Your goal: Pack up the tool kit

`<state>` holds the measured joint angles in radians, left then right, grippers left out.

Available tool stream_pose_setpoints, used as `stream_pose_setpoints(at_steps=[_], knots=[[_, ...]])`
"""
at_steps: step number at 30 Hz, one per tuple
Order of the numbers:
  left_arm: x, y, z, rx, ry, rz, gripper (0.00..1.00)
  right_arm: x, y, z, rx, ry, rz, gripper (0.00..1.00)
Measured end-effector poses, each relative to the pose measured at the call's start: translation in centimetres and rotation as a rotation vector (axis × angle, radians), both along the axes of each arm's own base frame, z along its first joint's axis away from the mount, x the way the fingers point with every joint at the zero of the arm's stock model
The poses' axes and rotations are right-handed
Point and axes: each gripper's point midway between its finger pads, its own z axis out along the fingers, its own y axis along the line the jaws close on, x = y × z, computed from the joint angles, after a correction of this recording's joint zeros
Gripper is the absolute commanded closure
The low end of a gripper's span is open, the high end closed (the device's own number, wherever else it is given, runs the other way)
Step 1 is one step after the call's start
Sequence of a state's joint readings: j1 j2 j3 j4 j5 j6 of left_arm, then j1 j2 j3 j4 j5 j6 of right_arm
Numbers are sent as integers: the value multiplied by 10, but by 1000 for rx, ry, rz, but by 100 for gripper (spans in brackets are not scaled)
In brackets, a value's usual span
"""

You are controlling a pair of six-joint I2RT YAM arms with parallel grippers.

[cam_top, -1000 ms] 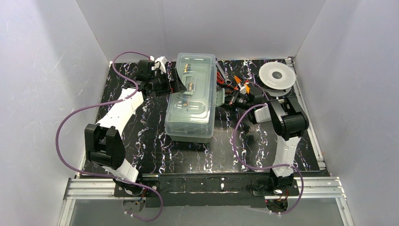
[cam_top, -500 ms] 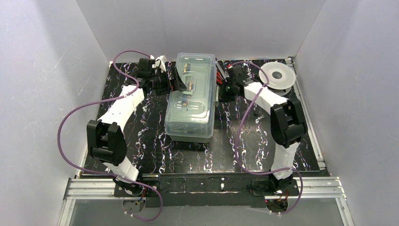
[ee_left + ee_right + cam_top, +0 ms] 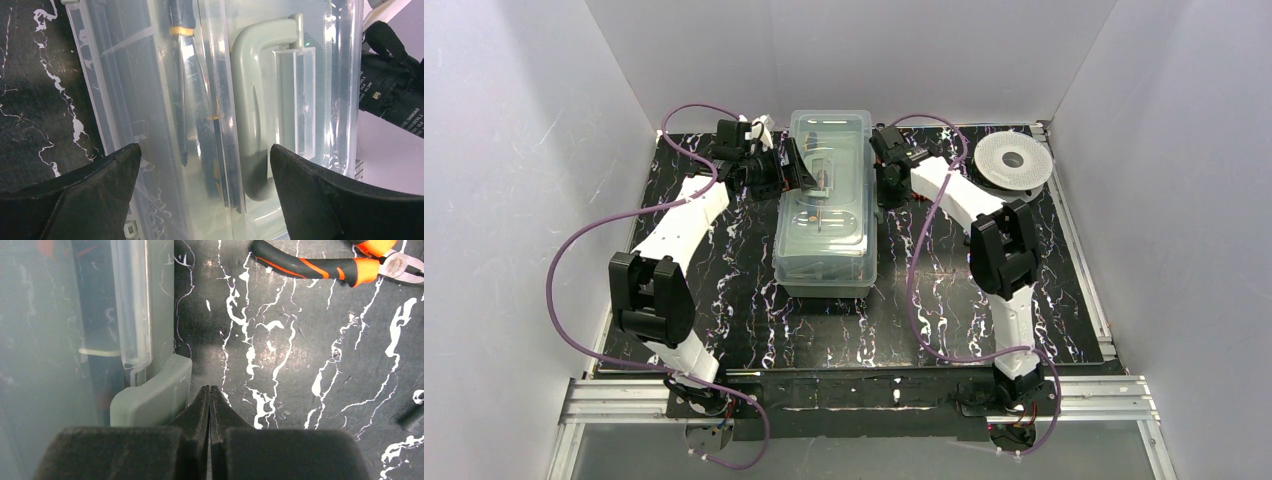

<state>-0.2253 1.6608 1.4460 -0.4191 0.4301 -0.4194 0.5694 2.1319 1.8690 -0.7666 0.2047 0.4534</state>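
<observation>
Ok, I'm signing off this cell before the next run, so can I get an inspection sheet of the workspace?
Surface: black white-veined table.
Job's things: tool kit mid-table, clear lid on, hand tools inside.
Clutter: white spool far right; orange-handled pliers right of kit.
Tools: left tool open, facing the lid; right tool shut, beside the latch.
Cables: purple cables loop off both arms.
Surroundings: plain white walls.

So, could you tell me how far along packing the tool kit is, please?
Done: tools lie inside the large pale green plastic toolbox, its clear lid down. In hand: the open left gripper faces the lid; the shut right gripper sits by the side latch. To do: the orange-and-black pliers lie on the table.
</observation>
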Motion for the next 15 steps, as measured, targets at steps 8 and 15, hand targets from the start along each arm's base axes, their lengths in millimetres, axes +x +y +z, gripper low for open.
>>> stream_pose_setpoints(at_steps=[8, 15], knots=[[0, 0, 0, -3, 5, -2, 5, -18, 10, -9, 108, -22, 86, 99], [4, 6, 0, 0, 1, 18, 5, -18, 31, -12, 243, -25, 115, 99]])
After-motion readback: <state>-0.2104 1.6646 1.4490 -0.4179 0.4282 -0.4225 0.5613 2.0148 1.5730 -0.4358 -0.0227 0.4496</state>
